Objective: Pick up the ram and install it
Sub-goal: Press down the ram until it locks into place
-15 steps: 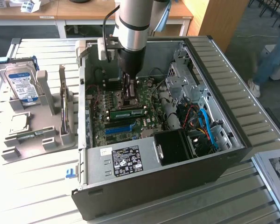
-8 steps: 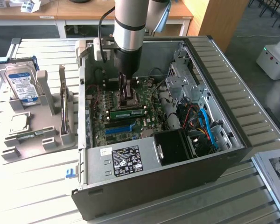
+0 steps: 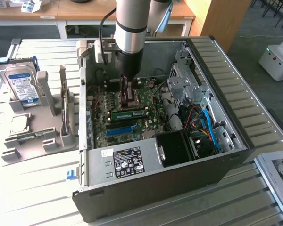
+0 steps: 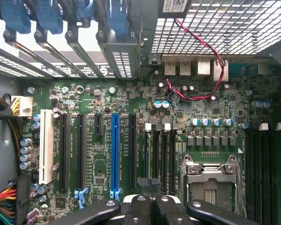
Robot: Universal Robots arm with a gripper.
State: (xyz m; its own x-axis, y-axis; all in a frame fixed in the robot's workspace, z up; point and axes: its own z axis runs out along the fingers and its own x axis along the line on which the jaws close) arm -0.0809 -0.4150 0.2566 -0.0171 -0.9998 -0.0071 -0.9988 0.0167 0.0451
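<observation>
The open grey sheet-metal computer case [image 3: 212, 155] looks matt, its perforated steel drive cage [image 4: 225, 23] brighter. The green fibreglass motherboard [image 4: 98, 93] has a slight sheen, with a glossy long blue plastic slot [image 4: 115, 154]. The thin green circuit-board ram stick [image 3: 129, 113] looks smooth. The black-fingered hand [image 4: 150, 206] shines like polished plastic. The slatted pale metal bench [image 3: 254, 94] gleams.

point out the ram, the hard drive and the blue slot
ram [image 3: 129, 113], exterior view, middle of the green stick
hard drive [image 3: 21, 84], exterior view, its blue label
blue slot [image 4: 115, 154], wrist view, mid-length of the slot
</observation>
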